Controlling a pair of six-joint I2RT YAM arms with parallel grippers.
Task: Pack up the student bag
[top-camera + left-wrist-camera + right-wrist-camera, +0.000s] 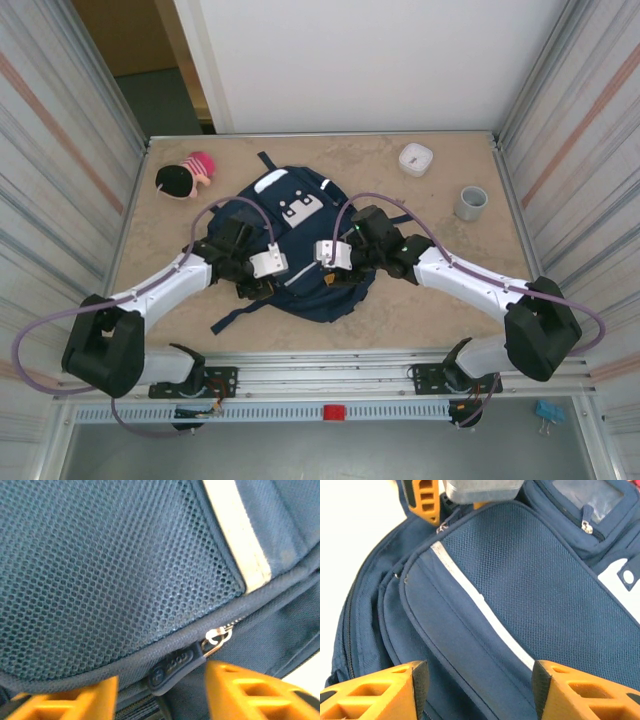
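Note:
The student bag (300, 235) lies flat in the middle of the table, navy with white patches and a thin white stripe (485, 615). My left gripper (270, 270) is down at its lower left edge. In the left wrist view its orange fingers (235, 690) stand apart on either side of a dark rubber zipper pull (172, 669) below the mesh panel, with a gap on both sides. My right gripper (328, 258) hovers over the bag's lower middle. It is open (477, 685) above the blue fabric, with nothing between its pads.
A pink and black toy (187, 176) lies at the back left. A small white container (415, 158) and a grey cup (471, 202) stand at the back right. Corrugated walls close in both sides. The two grippers are close together over the bag.

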